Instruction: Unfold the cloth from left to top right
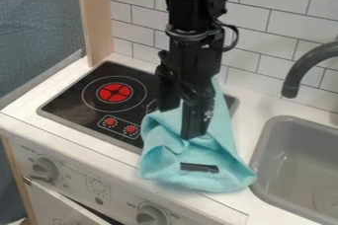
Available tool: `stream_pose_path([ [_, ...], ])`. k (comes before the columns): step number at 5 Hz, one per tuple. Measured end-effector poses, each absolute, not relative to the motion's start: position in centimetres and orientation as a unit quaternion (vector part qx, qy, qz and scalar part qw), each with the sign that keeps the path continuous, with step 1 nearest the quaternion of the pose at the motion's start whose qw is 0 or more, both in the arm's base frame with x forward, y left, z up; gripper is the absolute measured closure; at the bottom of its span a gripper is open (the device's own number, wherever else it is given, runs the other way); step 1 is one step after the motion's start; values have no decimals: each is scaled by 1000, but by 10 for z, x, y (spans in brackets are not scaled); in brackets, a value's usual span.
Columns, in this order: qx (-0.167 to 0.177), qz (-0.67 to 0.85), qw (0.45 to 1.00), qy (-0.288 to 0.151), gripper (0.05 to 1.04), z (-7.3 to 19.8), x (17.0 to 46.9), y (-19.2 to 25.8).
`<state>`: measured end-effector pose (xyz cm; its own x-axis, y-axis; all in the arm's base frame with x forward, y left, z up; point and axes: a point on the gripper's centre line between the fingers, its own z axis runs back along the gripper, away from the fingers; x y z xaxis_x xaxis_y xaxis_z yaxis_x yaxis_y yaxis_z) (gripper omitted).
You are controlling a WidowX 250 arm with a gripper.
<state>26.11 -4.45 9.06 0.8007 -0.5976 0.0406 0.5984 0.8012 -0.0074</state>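
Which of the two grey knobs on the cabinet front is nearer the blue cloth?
The right-hand knob, at the picture's bottom edge, below the cloth; the left-hand knob sits higher up, farther away.

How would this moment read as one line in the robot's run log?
Gripper: open, at cloth | Cloth: rumpled, partly over stove, partly on counter beside sink | Task: cloth not yet flat

Black arm point(191, 12) upright, fingers point(194, 119) downward and apart

The cloth point(228, 174) hides some stovetop point(72, 98) (right edge crops the sink point(280, 135)).
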Motion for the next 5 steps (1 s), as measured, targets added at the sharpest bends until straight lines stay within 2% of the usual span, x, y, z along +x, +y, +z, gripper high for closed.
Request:
stream_pose_path([
  [1, -13, -311, 950, -1, 85, 84, 257, -45],
  [3, -20, -251, 968, 9, 85, 91, 279, -50],
  [4, -24, -218, 976, 2, 85, 94, 294, -53],
  [5, -25, -184, 982, -43, 85, 98, 313, -49],
])
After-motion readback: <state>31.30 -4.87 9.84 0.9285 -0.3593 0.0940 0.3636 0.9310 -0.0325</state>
